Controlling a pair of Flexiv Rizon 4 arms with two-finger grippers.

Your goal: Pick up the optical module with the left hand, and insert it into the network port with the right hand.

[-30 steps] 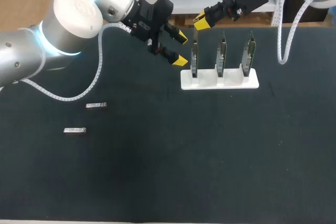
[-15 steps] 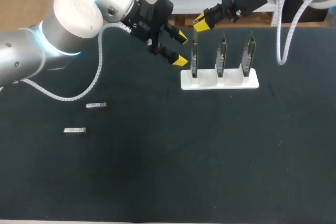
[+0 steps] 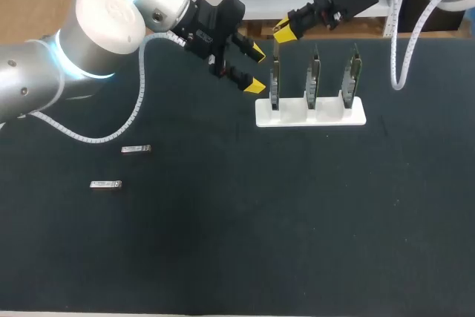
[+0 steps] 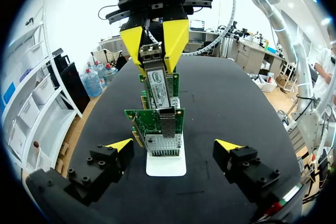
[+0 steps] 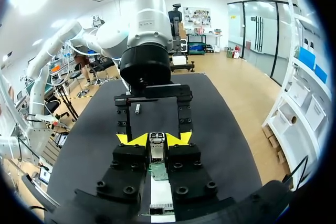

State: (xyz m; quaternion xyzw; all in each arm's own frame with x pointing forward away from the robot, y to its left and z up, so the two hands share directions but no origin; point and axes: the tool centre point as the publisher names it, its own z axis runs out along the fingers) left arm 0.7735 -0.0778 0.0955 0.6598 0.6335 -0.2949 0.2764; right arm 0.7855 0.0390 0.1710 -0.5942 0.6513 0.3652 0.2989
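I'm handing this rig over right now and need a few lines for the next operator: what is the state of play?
Left gripper: open and empty, beside the rack's left-end card.
Right gripper: shut on a module, held upright over that card with its lower end at the port. I cannot tell if it is seated.
Two spare modules lie on the table.
Done: one module is picked up and is in the right gripper.
Left: probably press it home, check the seating, release.
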